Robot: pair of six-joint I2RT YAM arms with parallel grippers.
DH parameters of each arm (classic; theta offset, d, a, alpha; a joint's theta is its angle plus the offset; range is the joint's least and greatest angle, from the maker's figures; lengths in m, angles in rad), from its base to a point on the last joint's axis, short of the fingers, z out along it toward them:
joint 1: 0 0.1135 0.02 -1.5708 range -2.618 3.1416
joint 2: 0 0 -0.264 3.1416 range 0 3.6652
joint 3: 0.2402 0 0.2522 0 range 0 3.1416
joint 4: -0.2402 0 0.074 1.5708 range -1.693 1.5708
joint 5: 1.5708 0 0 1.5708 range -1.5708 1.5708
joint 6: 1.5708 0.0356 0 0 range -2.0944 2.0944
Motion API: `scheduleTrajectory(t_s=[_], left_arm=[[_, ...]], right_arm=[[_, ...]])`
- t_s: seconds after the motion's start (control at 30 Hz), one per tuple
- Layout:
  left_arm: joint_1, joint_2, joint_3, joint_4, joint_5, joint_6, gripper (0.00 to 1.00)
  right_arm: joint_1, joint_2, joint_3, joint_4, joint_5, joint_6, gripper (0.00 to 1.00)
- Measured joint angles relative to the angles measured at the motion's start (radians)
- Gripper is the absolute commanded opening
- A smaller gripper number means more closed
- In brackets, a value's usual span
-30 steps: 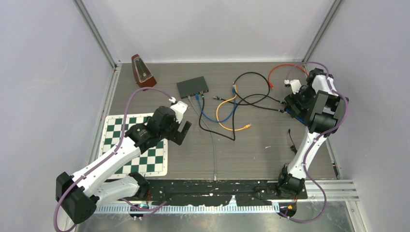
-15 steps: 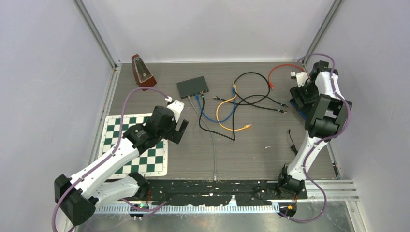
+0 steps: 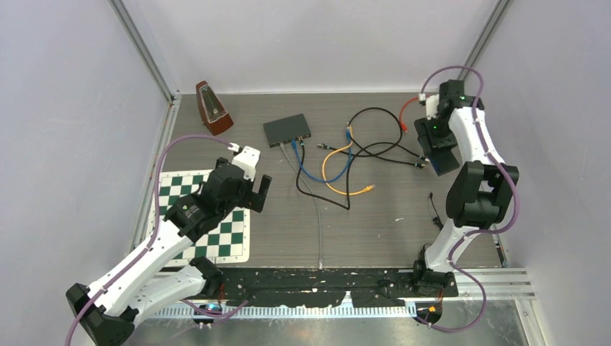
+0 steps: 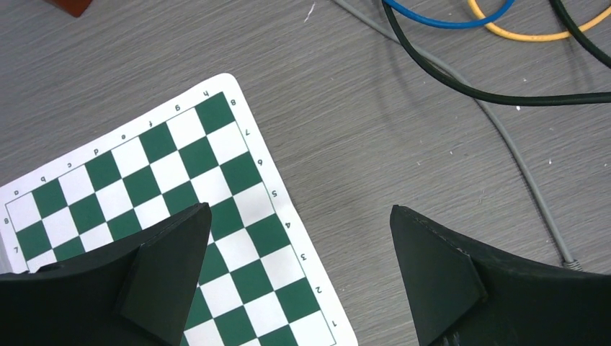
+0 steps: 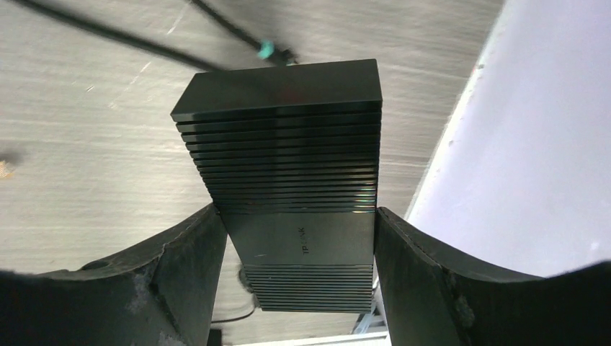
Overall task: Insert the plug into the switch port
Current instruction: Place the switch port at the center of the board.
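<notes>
My right gripper is shut on a black TP-Link switch and holds it above the table at the far right; its port side does not show. A second dark switch lies at the back centre with blue and grey cables plugged in. Loose plugs lie between them: yellow, blue, red and black. My left gripper is open and empty over the right edge of the chessboard mat, also seen in the top view.
A brown metronome stands at the back left. Black, blue, yellow and grey cables tangle across the table's middle. A small black cable piece lies near the right arm. The side wall is close by the held switch.
My right gripper has lifted the black switch off the table's right edge and swung it toward the back. My left gripper has risen slightly over the chessboard mat.
</notes>
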Motion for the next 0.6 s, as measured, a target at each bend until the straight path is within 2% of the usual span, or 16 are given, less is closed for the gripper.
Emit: scheduleTrajectory(t_s=[0.4,0.6], left_arm=[[0.0,-0.119,-0.019,0.005,-0.005,0.003,0.99],[0.0,-0.159,-0.03,0.006,-0.021,0.012,0.99]], right_arm=[[0.293,-0.098,-0.337,0.093,0.037,0.2,0.35],[0.402,-0.127,-0.487,0.158,0.015,0.167,0.36]])
